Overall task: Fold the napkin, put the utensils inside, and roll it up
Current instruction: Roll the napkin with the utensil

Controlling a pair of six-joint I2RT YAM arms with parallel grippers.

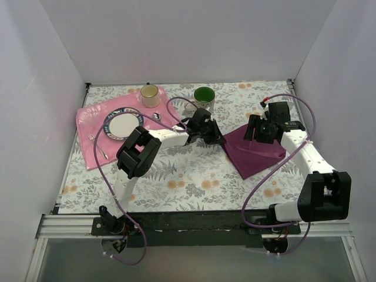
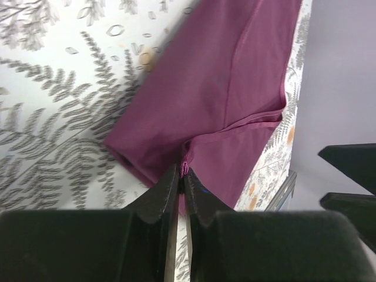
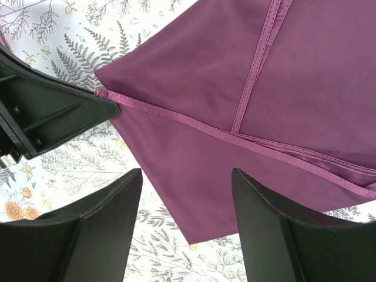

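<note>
The dark purple napkin [image 1: 257,151] lies partly folded on the floral tablecloth at the right. My left gripper [image 1: 218,138] is shut on its left corner; in the left wrist view the fingertips [image 2: 182,174] pinch the hem of the napkin [image 2: 223,88] and lift it slightly. My right gripper [image 1: 257,133] hangs open just above the napkin's far part; in the right wrist view it [image 3: 187,176] straddles the napkin [image 3: 264,88] without touching. The silver fork [image 1: 92,138] and spoon [image 1: 102,153] lie on the pink mat at far left.
The pink mat [image 1: 88,154] carries a blue-rimmed plate [image 1: 123,125]. A cream mug [image 1: 150,94] and a mug with a green inside [image 1: 204,95] stand at the back. White walls enclose the table on three sides. The left gripper [image 3: 47,111] shows in the right wrist view.
</note>
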